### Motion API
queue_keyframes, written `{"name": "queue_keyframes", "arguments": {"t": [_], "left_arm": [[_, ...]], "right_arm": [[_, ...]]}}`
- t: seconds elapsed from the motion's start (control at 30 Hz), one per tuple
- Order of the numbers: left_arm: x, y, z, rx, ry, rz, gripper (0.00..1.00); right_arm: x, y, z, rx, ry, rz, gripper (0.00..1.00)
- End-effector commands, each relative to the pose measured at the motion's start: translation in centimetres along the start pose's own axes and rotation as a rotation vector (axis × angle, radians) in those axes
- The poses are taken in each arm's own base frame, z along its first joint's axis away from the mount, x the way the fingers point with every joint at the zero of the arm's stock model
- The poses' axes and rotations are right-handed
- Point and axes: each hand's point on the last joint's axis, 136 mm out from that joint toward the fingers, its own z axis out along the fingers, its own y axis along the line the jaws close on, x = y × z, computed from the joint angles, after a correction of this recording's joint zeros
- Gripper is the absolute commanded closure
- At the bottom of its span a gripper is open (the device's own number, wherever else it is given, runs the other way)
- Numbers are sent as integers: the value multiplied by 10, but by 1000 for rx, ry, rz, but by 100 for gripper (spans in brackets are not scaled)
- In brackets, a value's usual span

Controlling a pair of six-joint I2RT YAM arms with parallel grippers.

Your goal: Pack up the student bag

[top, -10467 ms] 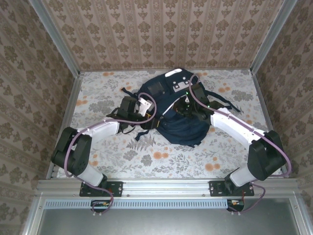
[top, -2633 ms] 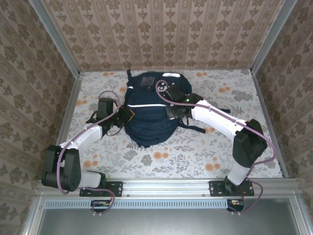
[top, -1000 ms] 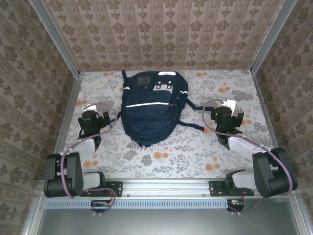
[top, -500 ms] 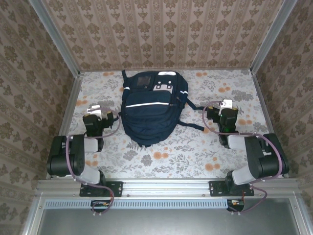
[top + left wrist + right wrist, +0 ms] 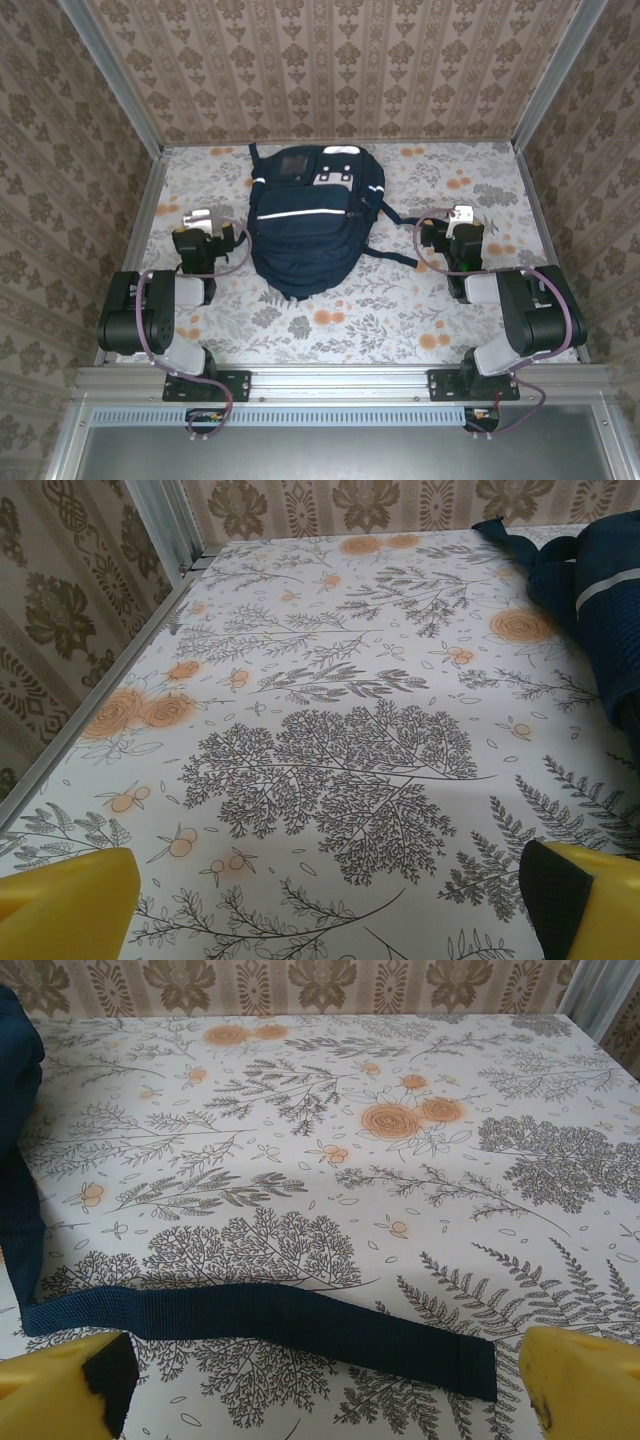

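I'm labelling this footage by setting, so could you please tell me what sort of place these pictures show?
Probably a purpose-built robot test booth: wallpaper panels in bare metal framing box in a floral-covered table, with two arms bolted to a rail at its near edge.

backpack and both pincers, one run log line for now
backpack: lying on table | left pincer: open, empty, beside backpack | right pincer: open, empty, loose strap in front
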Motion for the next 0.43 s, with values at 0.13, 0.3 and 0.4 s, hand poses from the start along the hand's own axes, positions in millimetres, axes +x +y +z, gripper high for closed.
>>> {"name": "queue_keyframes", "arguments": {"t": [0.13, 0.3, 0.4], "left_arm": [[-3, 1, 2, -25, -2, 27, 0], [-3, 3, 4, -19, 6, 14, 0], [-3, 3, 3, -20, 2, 15, 0]], "right_arm": [[-9, 2, 2, -18, -31, 20, 0], [-10, 2, 2, -18, -32, 20, 0], [-10, 3, 0, -24, -42, 17, 0]]}}
